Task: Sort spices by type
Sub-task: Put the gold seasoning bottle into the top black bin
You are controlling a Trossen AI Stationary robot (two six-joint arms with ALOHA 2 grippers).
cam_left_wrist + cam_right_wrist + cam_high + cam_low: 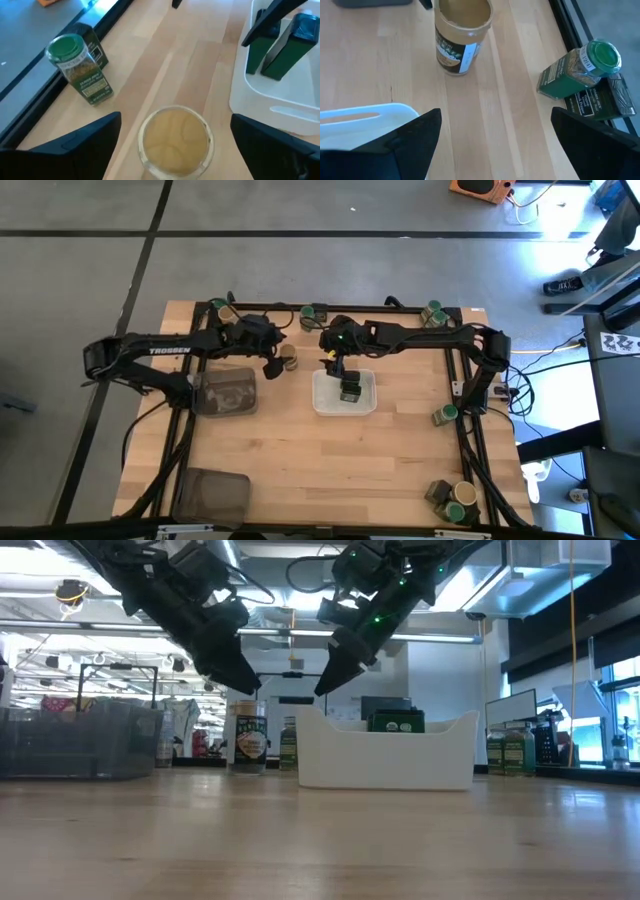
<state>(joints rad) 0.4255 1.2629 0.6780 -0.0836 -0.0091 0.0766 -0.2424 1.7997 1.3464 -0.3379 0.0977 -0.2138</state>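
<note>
Hovering spread-fingered, the left gripper (pixel 175 137) straddles the upright tan jar (pixel 174 141) beside the tray (pixel 322 402); right gripper (pixel 490 135), also spread, hangs over the tray's edge.

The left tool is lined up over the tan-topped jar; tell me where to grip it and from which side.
Grip the tan-topped jar around its round body just under the lid, coming in at a slant from above. It stands upright on the table with bare wood all round, and the left tool hangs open with a finger either side. The white tray and green-lidded jar stand clear.
</note>
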